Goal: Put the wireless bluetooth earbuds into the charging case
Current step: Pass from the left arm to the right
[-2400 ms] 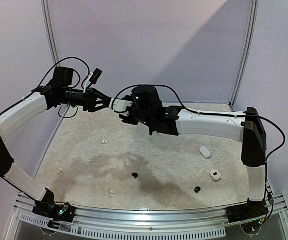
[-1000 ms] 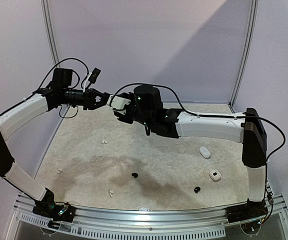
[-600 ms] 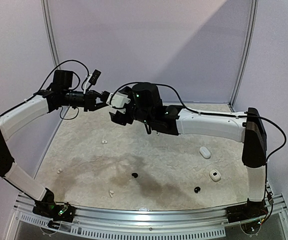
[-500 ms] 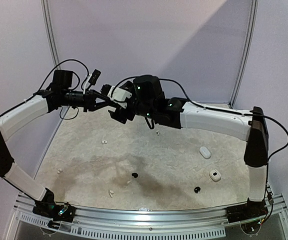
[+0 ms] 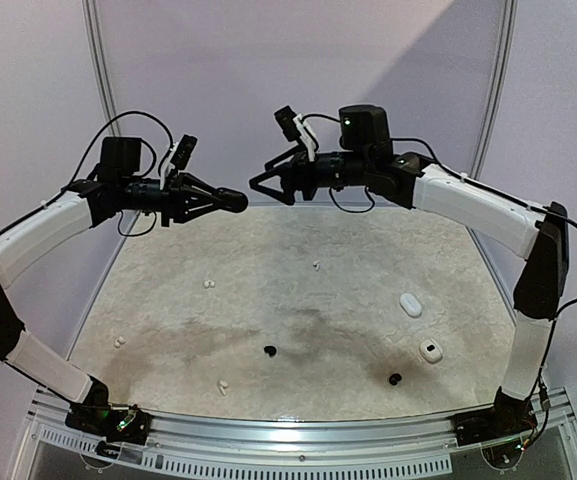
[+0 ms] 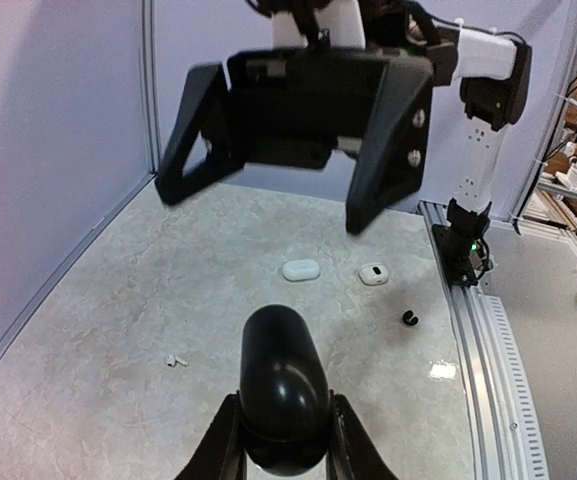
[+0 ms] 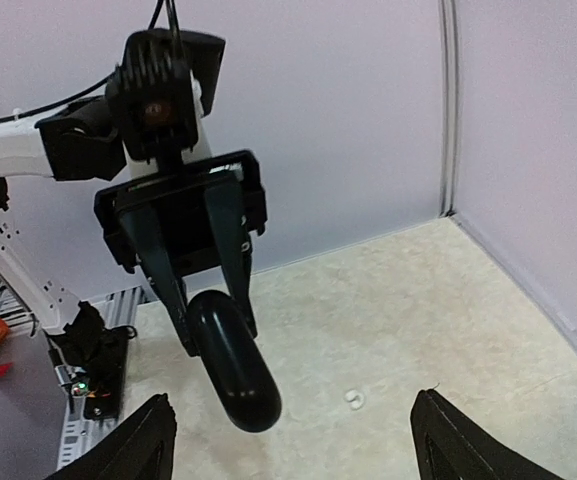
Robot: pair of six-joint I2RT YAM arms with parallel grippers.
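Note:
My left gripper (image 5: 220, 201) is shut on a glossy black oval charging case (image 6: 278, 395), held high above the table's back left. The case also shows in the right wrist view (image 7: 233, 375). My right gripper (image 5: 263, 181) is open and empty, facing the case from the right with a small gap; it also shows in the left wrist view (image 6: 290, 130). White earbuds lie on the table (image 5: 208, 284), (image 5: 315, 266), (image 5: 120, 341). Black earbuds lie near the front (image 5: 269, 351), (image 5: 395, 379).
Two white cases lie at the right, one closed (image 5: 410, 304) and one with a dark spot (image 5: 430, 350). Another white earbud lies near the front edge (image 5: 222, 386). Grey walls and metal posts close the back and sides.
My right arm has pulled up and back to the right, away from my left gripper, and its jaws now stand open. My left gripper still holds the black case in about the same place.

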